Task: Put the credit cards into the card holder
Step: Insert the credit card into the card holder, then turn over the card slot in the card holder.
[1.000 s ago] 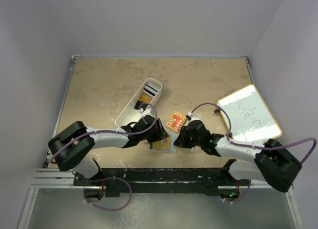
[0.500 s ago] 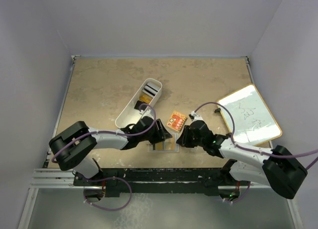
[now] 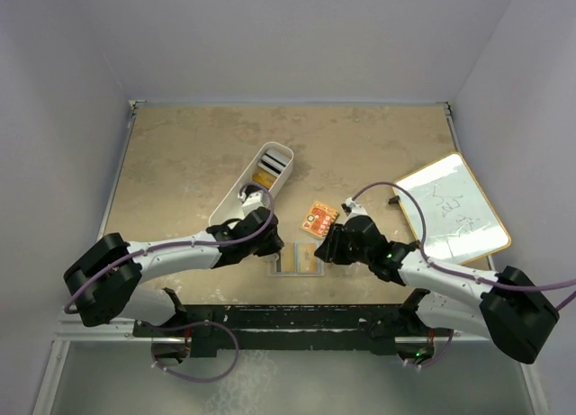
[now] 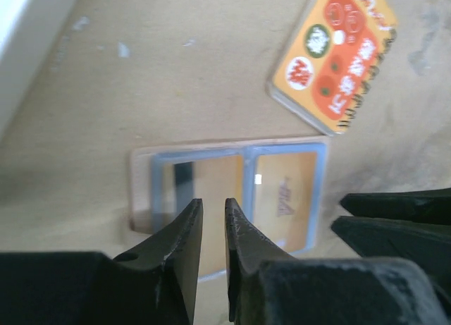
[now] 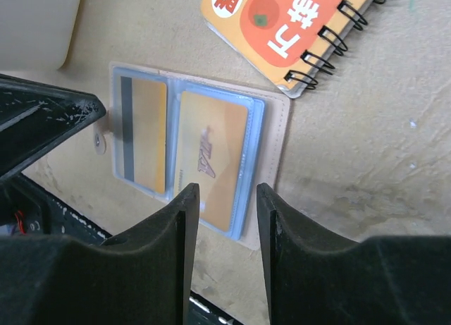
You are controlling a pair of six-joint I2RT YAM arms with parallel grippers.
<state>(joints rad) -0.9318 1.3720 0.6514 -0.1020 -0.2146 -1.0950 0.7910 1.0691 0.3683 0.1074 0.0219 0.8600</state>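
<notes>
Right now the card holder (image 3: 298, 258) lies open on the table between both grippers, two credit cards (image 5: 211, 156) in its sleeves. More cards stand in the white bin (image 3: 225, 212), far-left of my left gripper (image 4: 211, 205), the nearer arm. The bin's long axis runs near-left to far-right. Left fingers are narrow and empty; the right gripper (image 5: 225, 191) is moderately apart, empty. The notebook (image 5: 282, 29) shows East Asian characters; I can't read the card logo.

White links (image 3: 175, 250), black joints (image 3: 99, 280), purple cables (image 3: 382, 184); left claw (image 4: 211, 206), right claw (image 5: 225, 192) black.
</notes>
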